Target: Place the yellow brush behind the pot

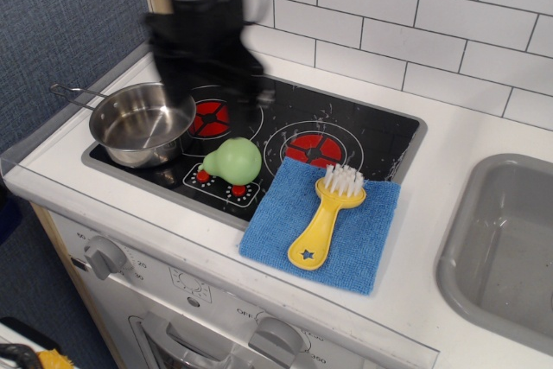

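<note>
The yellow brush [325, 216] lies on a blue cloth [363, 244] at the front right of the stove, with its white bristles toward the wall and the star end toward me. The pot [138, 127] stands on the front left of the cooktop, its thin handle pointing left. My gripper [212, 110] is blurred by motion and hangs above the left burner, just right of the pot and left of the brush. Its two fingers [179, 97] stand apart with nothing between them.
A pale green pear toy [233, 160] lies on the cooktop [363, 131] between the pot and the cloth. A grey sink [510, 239] is at the right. A white tiled wall [415, 23] runs behind the stove. Stove knobs [105, 255] are on the front panel.
</note>
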You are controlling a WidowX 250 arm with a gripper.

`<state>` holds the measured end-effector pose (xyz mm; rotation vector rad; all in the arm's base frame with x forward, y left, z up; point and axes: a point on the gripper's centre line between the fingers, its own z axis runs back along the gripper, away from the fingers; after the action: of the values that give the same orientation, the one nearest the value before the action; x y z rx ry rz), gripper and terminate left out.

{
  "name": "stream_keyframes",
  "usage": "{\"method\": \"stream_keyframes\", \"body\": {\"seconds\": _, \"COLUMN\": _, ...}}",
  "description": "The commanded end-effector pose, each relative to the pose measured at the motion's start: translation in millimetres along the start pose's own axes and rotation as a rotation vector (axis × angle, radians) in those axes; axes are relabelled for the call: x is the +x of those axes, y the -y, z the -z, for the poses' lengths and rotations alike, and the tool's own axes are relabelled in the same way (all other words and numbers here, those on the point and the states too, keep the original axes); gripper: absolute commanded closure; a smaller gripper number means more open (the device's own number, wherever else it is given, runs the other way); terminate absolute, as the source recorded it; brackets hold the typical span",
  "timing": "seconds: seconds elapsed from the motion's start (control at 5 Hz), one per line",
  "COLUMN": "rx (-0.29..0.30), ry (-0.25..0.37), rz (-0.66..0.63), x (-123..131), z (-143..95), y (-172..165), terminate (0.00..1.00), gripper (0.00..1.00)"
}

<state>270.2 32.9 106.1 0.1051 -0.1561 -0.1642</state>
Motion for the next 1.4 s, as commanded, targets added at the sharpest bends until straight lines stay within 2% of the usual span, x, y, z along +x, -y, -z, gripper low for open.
{"method": "stream_keyframes", "body": {"seconds": 0.0, "rx": -0.019, "ry": 0.012, "rz": 0.152, "x": 29, "z": 18, "y": 80, "terminate": 0.0, "gripper": 0.0}}
{"method": "stream_keyframes", "body": {"seconds": 0.2, "rx": -0.018, "ry": -0.029, "rz": 0.126, "x": 39, "z": 45, "y": 102, "terminate": 0.0, "gripper": 0.0}}
{"method": "stream_keyframes", "body": {"seconds": 0.4, "rx": 0.024, "ry": -0.052, "rz": 0.098, "x": 41, "z": 56, "y": 110, "terminate": 0.0, "gripper": 0.0}}
{"method": "stream_keyframes", "body": {"seconds": 1.2, "rx": 0.049, "ry": -0.098, "rz": 0.023, "x": 31, "z": 70, "y": 80, "terminate": 0.0, "gripper": 0.0}}
